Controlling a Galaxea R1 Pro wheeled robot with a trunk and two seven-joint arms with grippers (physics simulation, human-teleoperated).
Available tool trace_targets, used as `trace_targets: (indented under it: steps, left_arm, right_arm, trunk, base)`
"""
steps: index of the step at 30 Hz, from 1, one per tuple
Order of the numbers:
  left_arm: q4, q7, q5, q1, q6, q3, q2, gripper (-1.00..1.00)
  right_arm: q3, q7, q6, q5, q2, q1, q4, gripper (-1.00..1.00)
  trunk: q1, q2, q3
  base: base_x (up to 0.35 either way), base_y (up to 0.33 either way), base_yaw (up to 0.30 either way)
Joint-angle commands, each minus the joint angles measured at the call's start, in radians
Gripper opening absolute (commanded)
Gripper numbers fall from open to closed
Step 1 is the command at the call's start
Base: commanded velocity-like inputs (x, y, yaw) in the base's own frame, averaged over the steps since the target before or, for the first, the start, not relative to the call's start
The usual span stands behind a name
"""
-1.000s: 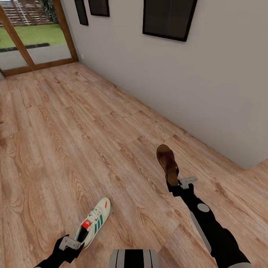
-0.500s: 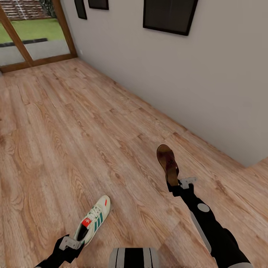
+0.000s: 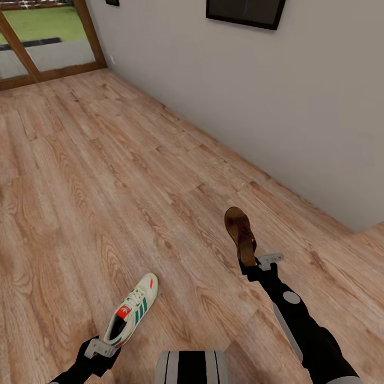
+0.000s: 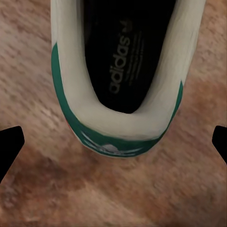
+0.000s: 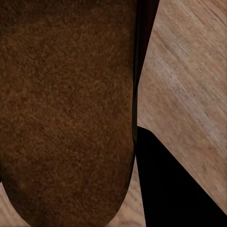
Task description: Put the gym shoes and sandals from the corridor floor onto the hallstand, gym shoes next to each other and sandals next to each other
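Observation:
One gym shoe (image 3: 132, 309), white with green stripes and a red tongue patch, lies on the corridor floor (image 3: 106, 176) at the lower left. My left gripper (image 3: 100, 348) sits just behind its heel and is open. In the left wrist view the gym shoe's heel (image 4: 118, 137) lies between the wide-apart fingertips (image 4: 10, 144) without touching them. My right gripper (image 3: 247, 265) is shut on the heel end of a dark-brown sandal (image 3: 239, 232) and holds it toe-up above the floor. Up close, the sandal (image 5: 66, 109) sits beside one black finger (image 5: 165, 184). The hallstand is out of view.
A light-grey wall (image 3: 277, 122) runs along the right side with a dark framed picture (image 3: 245, 12) on it. A wood-framed glass door (image 3: 32, 48) stands at the far left end. Bare plank floor stretches ahead.
The whole view has shifted: wall, door and floor slid up the picture. The gym shoe slid with the floor, a little away from my left gripper. The sandal stayed in my right gripper.

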State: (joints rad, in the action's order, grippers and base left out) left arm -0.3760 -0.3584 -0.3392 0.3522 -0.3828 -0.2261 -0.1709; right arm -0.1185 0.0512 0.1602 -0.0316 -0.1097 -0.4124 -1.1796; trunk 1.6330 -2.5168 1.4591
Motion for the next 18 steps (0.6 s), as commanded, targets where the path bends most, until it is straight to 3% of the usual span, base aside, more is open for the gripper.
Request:
trace_targets:
  steps: [1,18]
  left_arm:
    - [0.000,-0.007,-0.007,0.001,-0.004,-0.009,0.001,1.00]
    - [0.000,-0.007,-0.006,0.000,-0.005,-0.009,0.001,1.00]
  right_arm:
    - [-0.001,-0.001,0.006,-0.007,-0.001,0.000,-0.002,-1.00]
    - [-0.001,-0.001,0.006,-0.007,-0.001,0.000,-0.002,-1.00]
  trunk:
    - [0.000,0.000,0.001]
    - [0.001,-0.001,0.018]
  base:
    - [0.000,0.000,0.000]
    - [0.000,0.000,0.000]
